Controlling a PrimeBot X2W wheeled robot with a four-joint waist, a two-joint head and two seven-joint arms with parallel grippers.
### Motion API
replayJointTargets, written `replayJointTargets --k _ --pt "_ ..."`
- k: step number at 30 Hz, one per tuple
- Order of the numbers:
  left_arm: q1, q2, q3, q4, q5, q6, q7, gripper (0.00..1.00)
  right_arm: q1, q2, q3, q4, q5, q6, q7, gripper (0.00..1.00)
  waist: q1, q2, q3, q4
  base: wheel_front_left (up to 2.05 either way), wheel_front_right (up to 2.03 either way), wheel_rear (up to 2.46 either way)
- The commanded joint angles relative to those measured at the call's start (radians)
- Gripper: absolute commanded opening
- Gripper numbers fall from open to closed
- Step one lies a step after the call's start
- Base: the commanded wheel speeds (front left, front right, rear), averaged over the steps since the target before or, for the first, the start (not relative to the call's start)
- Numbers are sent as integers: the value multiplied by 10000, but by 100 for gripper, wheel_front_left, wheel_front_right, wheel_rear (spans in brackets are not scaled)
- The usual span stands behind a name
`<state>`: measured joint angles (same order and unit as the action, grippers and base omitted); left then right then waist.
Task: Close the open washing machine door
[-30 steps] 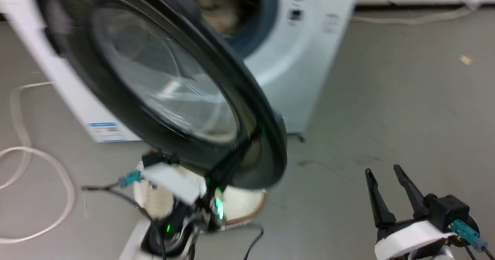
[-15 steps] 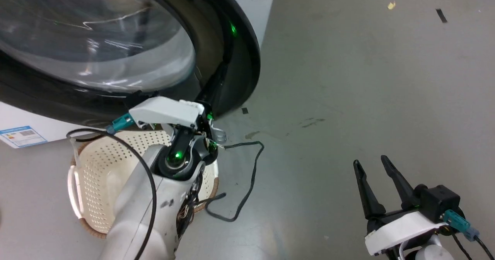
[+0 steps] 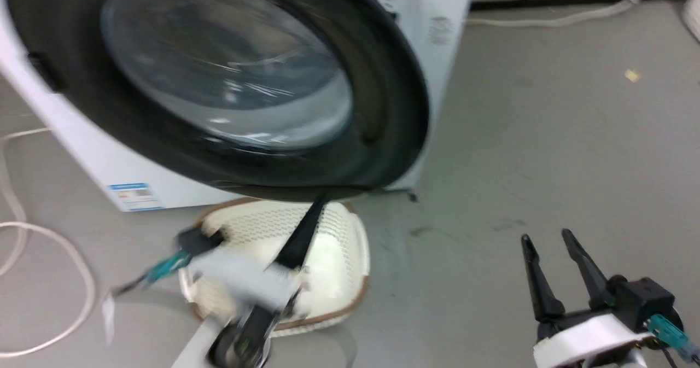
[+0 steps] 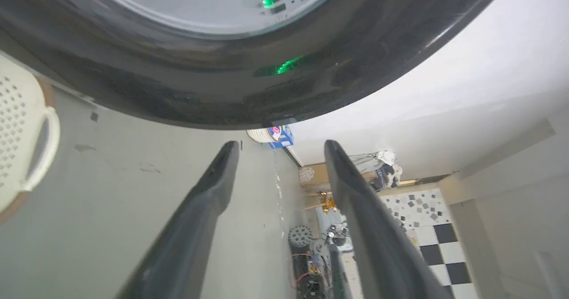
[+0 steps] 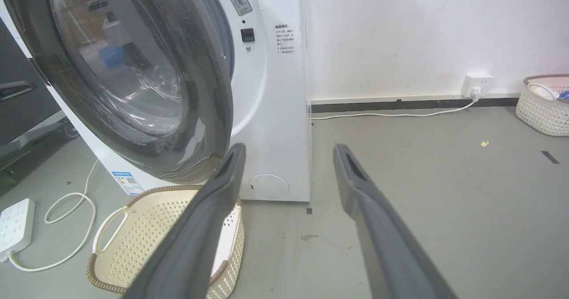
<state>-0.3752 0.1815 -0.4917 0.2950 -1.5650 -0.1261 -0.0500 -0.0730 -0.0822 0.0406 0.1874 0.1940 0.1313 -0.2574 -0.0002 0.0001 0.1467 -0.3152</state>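
Observation:
The washing machine door (image 3: 229, 72) is a wide black ring around a bulging glass window, standing ajar at an angle to the white machine front (image 5: 275, 112). In the right wrist view the door (image 5: 133, 77) hangs out over a cream basket. My left gripper (image 3: 317, 206) is motion-blurred and points up at the door's lower rim. In its wrist view the left gripper (image 4: 278, 150) is open with nothing between its fingers, tips just short of the black ring (image 4: 222, 90). The right gripper (image 3: 549, 242) stands open over the floor at the lower right, away from the door.
A cream perforated laundry basket (image 3: 339, 258) sits on the floor under the door, right behind my left wrist. A white cable (image 3: 49, 237) loops at the left beside a power strip (image 5: 15, 219). Another basket (image 5: 542, 103) stands by the wall. Grey floor stretches to the right.
The head camera has shifted. The door has swung further towards the machine front. My left gripper has come off the door's side rim and now sits below its lower edge.

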Motion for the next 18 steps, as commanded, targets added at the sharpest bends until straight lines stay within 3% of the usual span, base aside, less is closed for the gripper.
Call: replayJointTargets --k 1,3,4,5,7,8,9,10,11,12,13,14,15,17,18 --pt "1303 1096 -207 -696 1707 -44 -1399 100 437 -193 -71 -289 -27 -6 -43 100 2 -1 -955 1361 0 0 0" --pt "1549 1312 -192 -786 2111 -44 -1644 100 533 -226 -76 -333 -34 -6 -43 100 2 -1 -1045 1556 0 0 0" --pt "1948 1683 -43 -896 3033 85 -1953 100 688 -292 -53 -386 -38 -6 -43 100 2 -1 -1198 1897 0 0 0" --pt "1948 1683 -43 -896 3033 85 -1953 100 688 -292 -53 -386 -38 -6 -43 100 2 -1 -1198 1897 0 0 0" --pt "2377 1935 450 -1213 4838 704 -2101 100 877 -335 -45 -423 -42 -6 -43 100 2 -1 -1403 2356 0 0 0" --pt "2377 1935 450 -1213 4838 704 -2101 100 877 -335 -45 -423 -42 -6 -43 100 2 -1 -1403 2356 0 0 0" --pt "2669 1782 1209 -1641 6402 1254 -2110 100 962 -338 -39 -459 -47 -6 -43 100 2 -1 -1477 2601 0 0 0" --pt "2669 1782 1209 -1641 6402 1254 -2110 100 962 -338 -39 -459 -47 -6 -43 100 2 -1 -1477 2601 0 0 0" --pt "2857 1625 1576 -1882 7168 1496 -2112 100 987 -339 -18 -467 -53 -6 -43 100 2 -1 -1503 2687 0 0 0" --pt "3229 1259 2199 -2297 8607 1927 -2114 100 1031 -341 -11 -486 -74 -6 -43 100 2 -1 -1545 2856 0 0 0" --pt "3229 1259 2199 -2297 8607 1927 -2114 100 1031 -341 -11 -486 -74 -6 -43 100 2 -1 -1545 2856 0 0 0" --pt "3568 831 2688 -2668 9820 2205 -2115 100 1063 -335 -12 -495 -94 -6 -43 100 2 -1 -1567 2980 0 0 0" --pt "3568 831 2688 -2668 9820 2205 -2115 100 1063 -335 -12 -495 -94 -6 -43 100 2 -1 -1567 2980 0 0 0" --pt "3953 376 3035 -3110 11348 2197 -2116 100 1130 -318 17 -481 -88 -6 -43 100 2 -1 -1593 3133 0 0 0" --pt "3953 376 3035 -3110 11348 2197 -2116 100 1130 -318 17 -481 -88 -6 -43 100 2 -1 -1593 3133 0 0 0"
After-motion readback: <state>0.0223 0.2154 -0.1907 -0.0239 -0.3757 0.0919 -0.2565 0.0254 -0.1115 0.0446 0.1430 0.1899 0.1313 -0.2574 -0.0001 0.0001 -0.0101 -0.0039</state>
